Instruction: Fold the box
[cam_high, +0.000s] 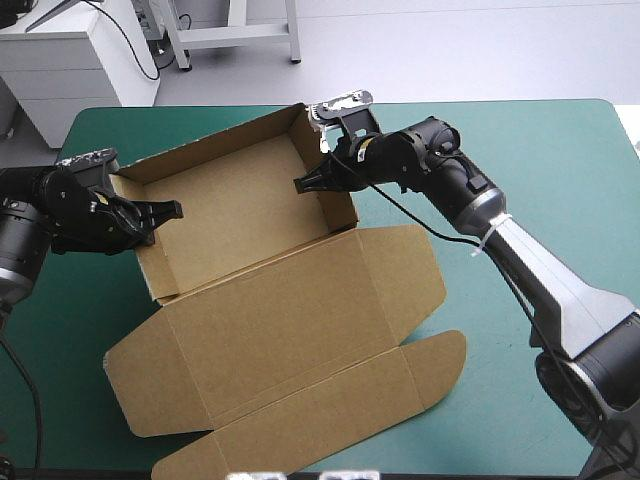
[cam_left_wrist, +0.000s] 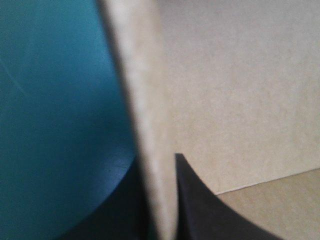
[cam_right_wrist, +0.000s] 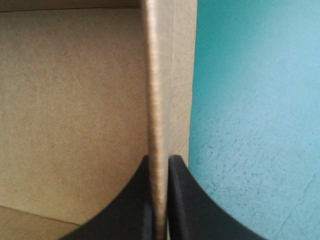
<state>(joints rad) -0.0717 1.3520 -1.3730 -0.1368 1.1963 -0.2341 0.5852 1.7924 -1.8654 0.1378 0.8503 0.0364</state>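
Silver-grey forearm (cam_high: 545, 275), black wrists (cam_high: 420, 155), black fin-shaped fingers (cam_right_wrist: 192, 212)

We seemed to be in a robotics lab. Well beyond the left claw (cam_high: 172, 210), past the table (cam_high: 540, 150) with its teal-green cover, stood a white drawer cabinet (cam_high: 70, 70) trailing black cables (cam_high: 152, 62). Beside it were grey metal frame legs (cam_high: 240, 33) on a pale bare floor (cam_high: 450, 50).

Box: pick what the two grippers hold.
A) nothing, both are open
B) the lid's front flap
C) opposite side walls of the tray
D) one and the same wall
C: on the box, the left gripper pinches the left wall and the right gripper pinches the right wall. Each wrist view shows board edge-on between nearly shut fingers.
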